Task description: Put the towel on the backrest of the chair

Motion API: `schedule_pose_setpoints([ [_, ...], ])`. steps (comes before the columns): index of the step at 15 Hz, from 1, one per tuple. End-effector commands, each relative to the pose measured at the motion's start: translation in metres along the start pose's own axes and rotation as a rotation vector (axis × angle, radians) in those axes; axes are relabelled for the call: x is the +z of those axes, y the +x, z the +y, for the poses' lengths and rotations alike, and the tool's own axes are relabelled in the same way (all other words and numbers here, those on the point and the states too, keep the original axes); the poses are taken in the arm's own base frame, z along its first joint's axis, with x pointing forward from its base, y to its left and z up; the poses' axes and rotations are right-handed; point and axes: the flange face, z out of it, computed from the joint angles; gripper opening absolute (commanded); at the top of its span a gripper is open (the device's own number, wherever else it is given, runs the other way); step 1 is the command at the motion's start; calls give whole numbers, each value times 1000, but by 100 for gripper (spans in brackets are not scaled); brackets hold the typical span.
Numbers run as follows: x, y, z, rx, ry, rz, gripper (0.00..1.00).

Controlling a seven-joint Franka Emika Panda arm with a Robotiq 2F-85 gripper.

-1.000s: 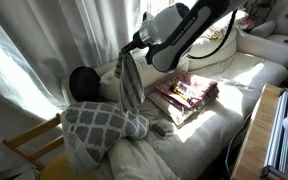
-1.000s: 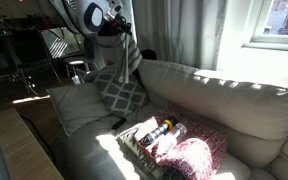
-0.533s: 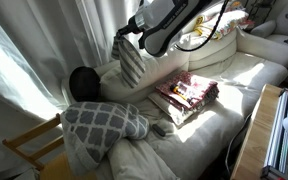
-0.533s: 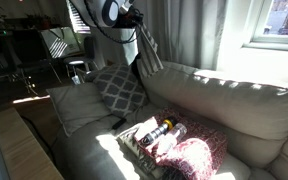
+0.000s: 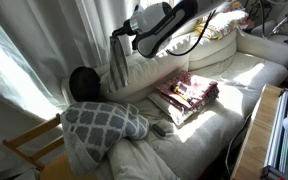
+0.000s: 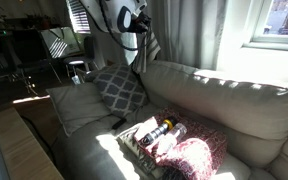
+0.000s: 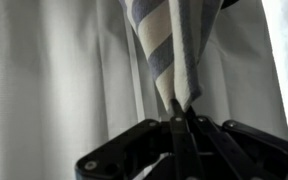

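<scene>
My gripper (image 5: 117, 35) is shut on a grey-and-white striped towel (image 5: 118, 62) and holds it in the air above the sofa's backrest (image 5: 149, 72), in front of the white curtain. The towel hangs down from the jaws. In an exterior view the gripper (image 6: 140, 19) and the hanging towel (image 6: 149, 40) are above the backrest's end (image 6: 184, 78). In the wrist view the towel (image 7: 169, 45) is pinched between the shut fingers (image 7: 182, 112), with the curtain behind. A wooden chair (image 5: 29, 145) stands at the sofa's end, low in the picture.
A grey patterned cushion (image 5: 102, 124) lies on the sofa's arm, also seen in an exterior view (image 6: 117, 88). A black round thing (image 5: 82, 82) sits by the curtain. A folded red patterned cloth with items (image 5: 189, 95) on it and a remote (image 5: 161, 128) lie on the seat. A wooden table (image 5: 259, 135) stands beside the sofa.
My gripper has risen and moved toward the curtain with the towel, which has lifted off the cushion and now hangs free above the backrest.
</scene>
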Motion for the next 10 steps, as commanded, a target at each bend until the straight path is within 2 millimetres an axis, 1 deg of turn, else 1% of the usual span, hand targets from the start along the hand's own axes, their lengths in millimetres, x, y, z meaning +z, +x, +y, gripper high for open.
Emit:
schedule_pose_setpoints([
  [1,38,-24,29,-61,-67,50,1],
  [4,53,-37,55,-150,-131,39,1],
  [8,61,-40,85,-269,-238,63,1],
  [10,64,-42,94,-305,-285,48,1],
])
